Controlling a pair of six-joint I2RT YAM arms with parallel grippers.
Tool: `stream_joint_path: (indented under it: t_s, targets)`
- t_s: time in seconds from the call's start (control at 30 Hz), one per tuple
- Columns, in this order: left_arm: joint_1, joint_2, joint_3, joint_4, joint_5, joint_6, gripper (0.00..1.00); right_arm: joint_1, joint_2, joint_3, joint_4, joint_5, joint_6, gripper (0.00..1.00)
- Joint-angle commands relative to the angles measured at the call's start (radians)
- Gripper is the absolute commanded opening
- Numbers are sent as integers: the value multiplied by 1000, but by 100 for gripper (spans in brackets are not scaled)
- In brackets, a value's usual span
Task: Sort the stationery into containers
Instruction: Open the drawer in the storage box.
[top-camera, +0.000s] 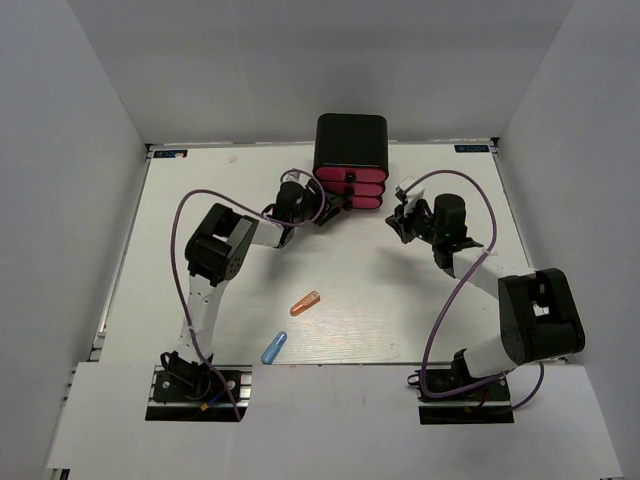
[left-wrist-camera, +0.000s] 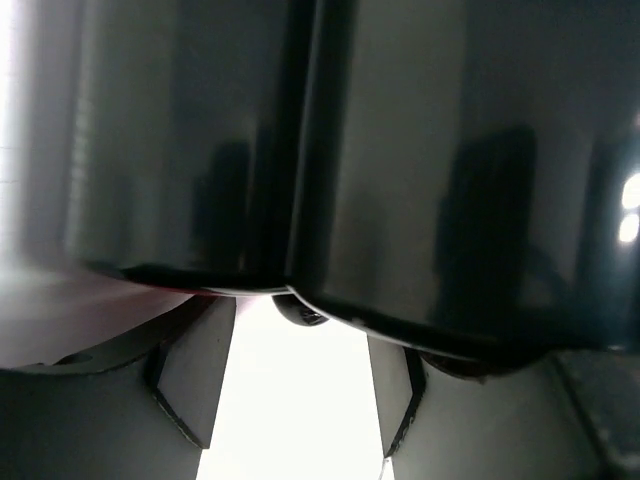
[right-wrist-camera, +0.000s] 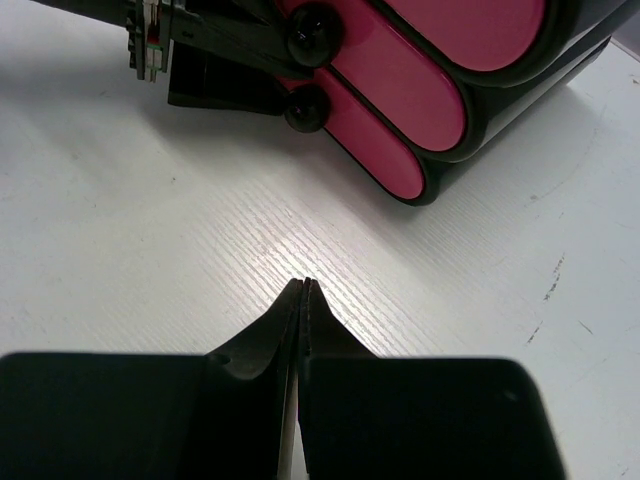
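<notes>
1. White tabletop (top-camera: 400, 300) boxed in by plain pale walls. The black cabinet (top-camera: 350, 140) sits at the far edge with its pink drawers (right-wrist-camera: 400, 80) facing you, and all of them look shut.
2. Your left gripper (left-wrist-camera: 298, 360) is right up against the drawer fronts, fingers spread, with a small dark knob-like lump between them. It isn't pinching anything that I can see.
3. Your right gripper (right-wrist-camera: 303, 295) is raised over the table just beside the cabinet, fingers pressed together and empty.
4. Stationery: the orange capsule (top-camera: 305, 303) and the blue capsule (top-camera: 274, 347) lie on the table well apart from the cabinet, nearer your bases.
5. Watch out: if you close off-centre, the fingers will likely slip off the round knob (right-wrist-camera: 313, 32). If you pull hard, the whole cabinet may slide toward you, since nothing braces it. The capsules look like they'd roll if nudged.
6. Count: one cabinet, three drawers, two knobs showing in the right wrist view, two capsules, zero pens in sight.
</notes>
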Motion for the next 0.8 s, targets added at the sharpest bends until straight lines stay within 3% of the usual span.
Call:
stream_joint_path:
  t_s: [0.0,0.3,0.53,0.77]
  targets:
    - [-18,11,41,42,-12,-27,64,-9,-19,5,42,-17,13,0]
    - [-47,29,42,42,-21,-47,60,-13,-21,10,38,-31,16,0]
    - [-67,39,51,42,-53,-67,48,-18,-38,0,30,-32,13,0]
    - [-76,-1,2,74,-138,-76,56,-21,-50,-12,30,-41,8,0]
